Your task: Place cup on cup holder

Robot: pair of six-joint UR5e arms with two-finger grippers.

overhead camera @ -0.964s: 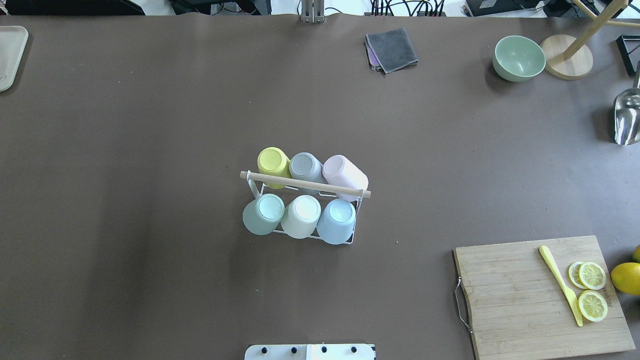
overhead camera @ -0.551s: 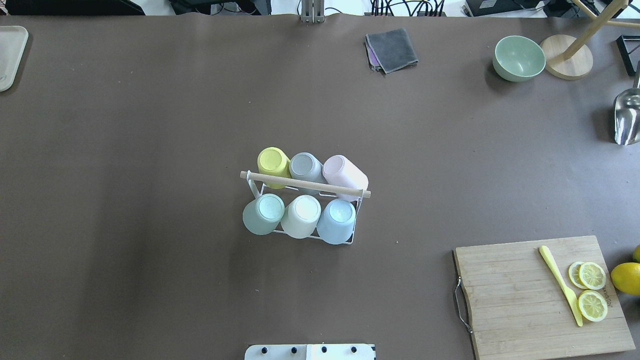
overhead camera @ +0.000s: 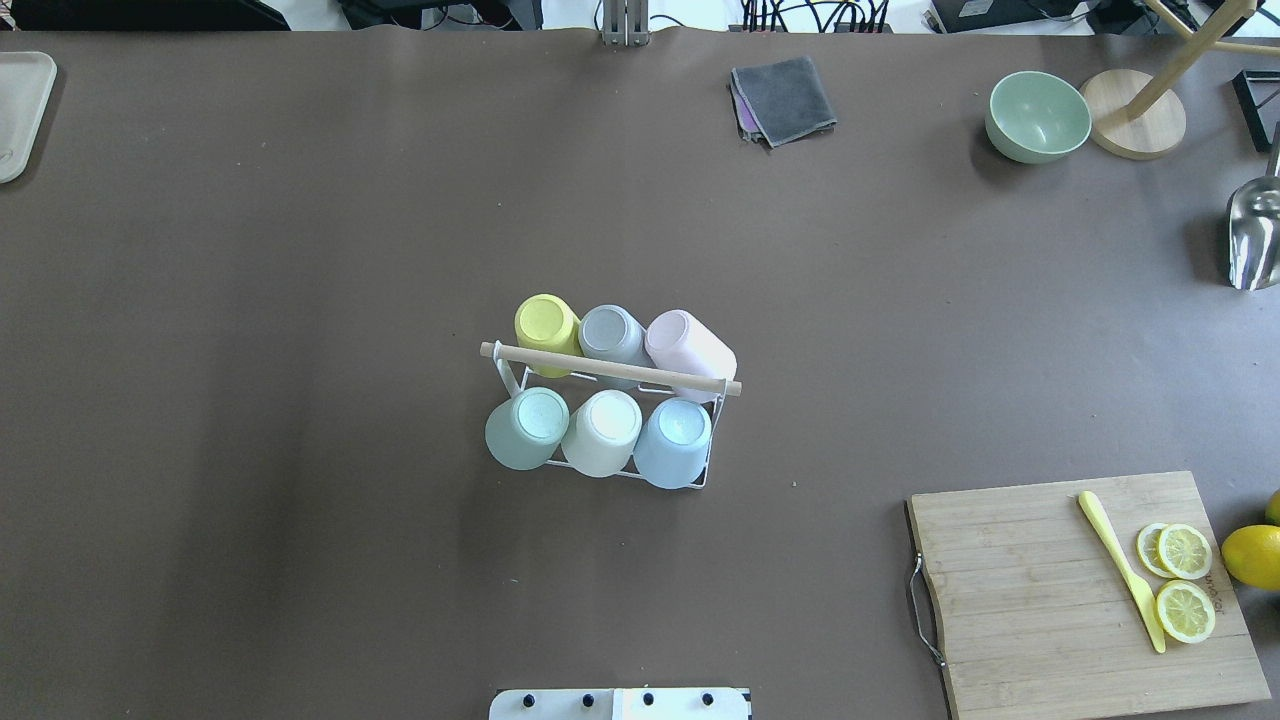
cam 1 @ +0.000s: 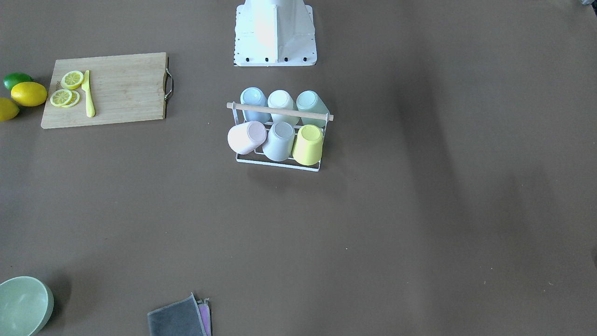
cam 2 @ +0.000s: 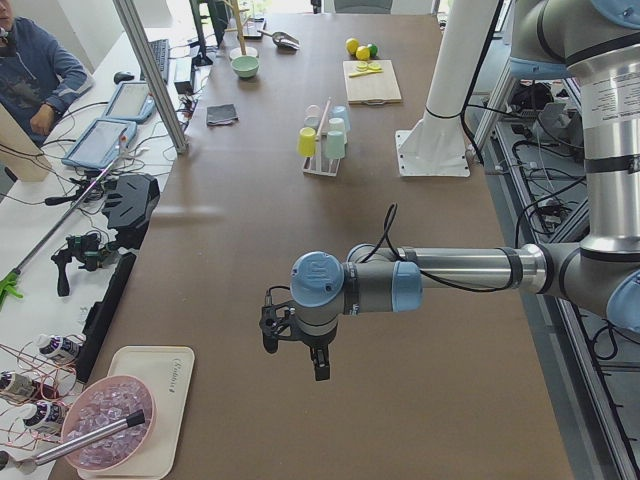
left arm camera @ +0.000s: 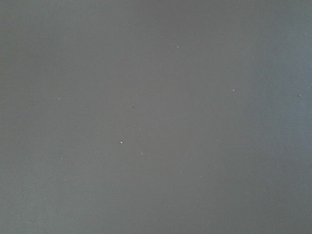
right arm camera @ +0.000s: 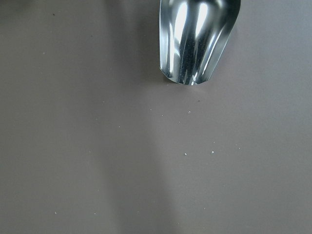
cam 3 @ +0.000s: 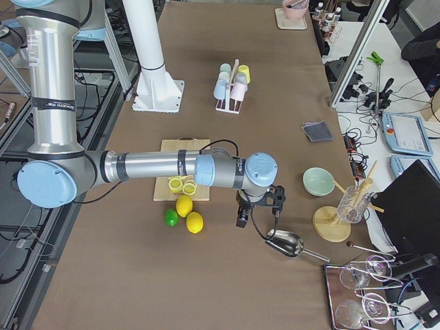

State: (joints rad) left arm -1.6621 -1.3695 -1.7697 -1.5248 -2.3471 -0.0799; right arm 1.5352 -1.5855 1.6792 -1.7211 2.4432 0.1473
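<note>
White wire cup holder (overhead camera: 610, 368), wood rod on top | 6 cups inverted on its prongs: green cup (overhead camera: 527, 428), white cup (overhead camera: 603, 430), blue cup (overhead camera: 674, 440) robot side of rod; yellow cup (overhead camera: 545, 322), grey cup (overhead camera: 612, 333), pink cup (overhead camera: 688, 345) other side | L gripper (cam 2: 295, 350) well apart from holder, fingers: can't tell | R gripper (cam 3: 258, 213) well apart from holder, near metal scoop (cam 3: 285, 243), fingers: can't tell

The cup holder (overhead camera: 612, 368) stands in the middle of the table (overhead camera: 300, 300), straight before my base, with six cups (overhead camera: 601, 432) on it: three in the near row, three behind. At my near right lies the cutting board (overhead camera: 1040, 600), a knife (overhead camera: 1120, 570) and lemon slices (overhead camera: 1185, 610) on it, a lemon (overhead camera: 1252, 556) just beside its right edge. At the far right is a bowl (overhead camera: 1038, 116); nearer, a scoop (overhead camera: 1254, 235), with my right gripper (cam 3: 259, 208) near it.
</note>
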